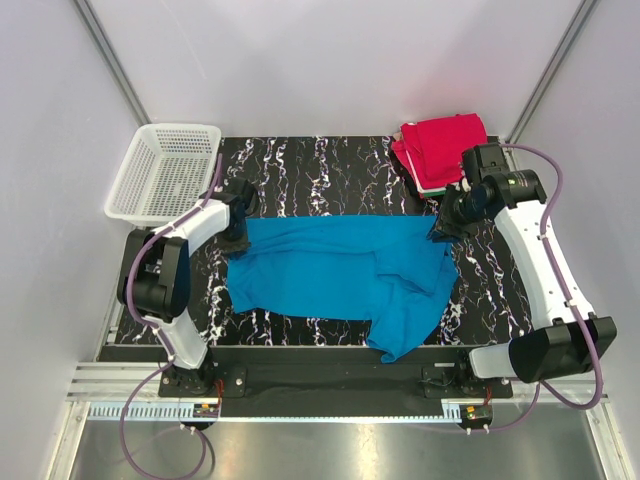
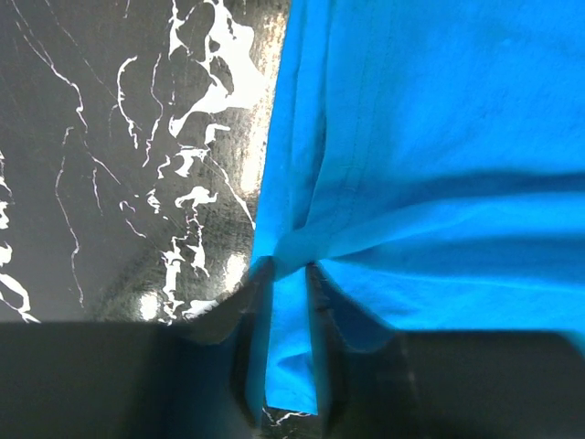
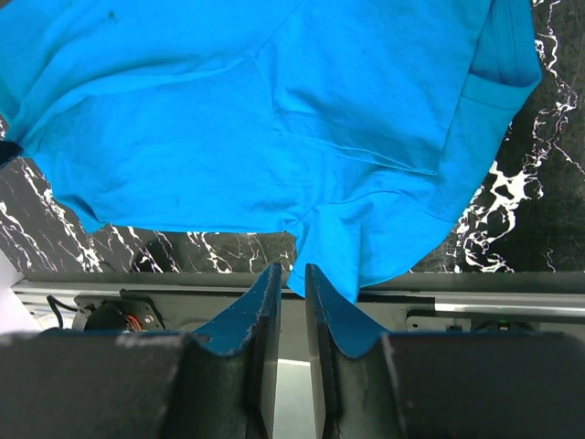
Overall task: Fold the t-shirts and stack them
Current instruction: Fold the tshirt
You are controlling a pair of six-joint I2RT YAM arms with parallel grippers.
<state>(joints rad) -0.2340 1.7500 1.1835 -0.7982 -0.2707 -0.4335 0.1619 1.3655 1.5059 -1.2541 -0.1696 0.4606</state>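
The blue t-shirt [image 1: 340,275] lay spread across the middle of the black, white-veined table [image 1: 320,170], its long side running left to right. One crumpled part trailed toward the near edge on the right.

The left gripper [image 2: 285,306] was at the shirt's far left corner, low over the table. Its two fingers were clamped on a bunched fold of the blue cloth, which puckered into creases where they squeezed it.

The right gripper [image 3: 286,302] was at the far right corner. In the right wrist view its fingers stood nearly together, with a point of the blue hem reaching down beyond the tips. It was not pinching that hem, but was still above the cloth with its fingers slightly open. The cloth on that side lay on the table, with its end over the near edge.

A folded red t-shirt [image 1: 445,145] topped a small pile at the far right corner, just beyond the right gripper. A white mesh basket [image 1: 165,172] sat at the far left corner.
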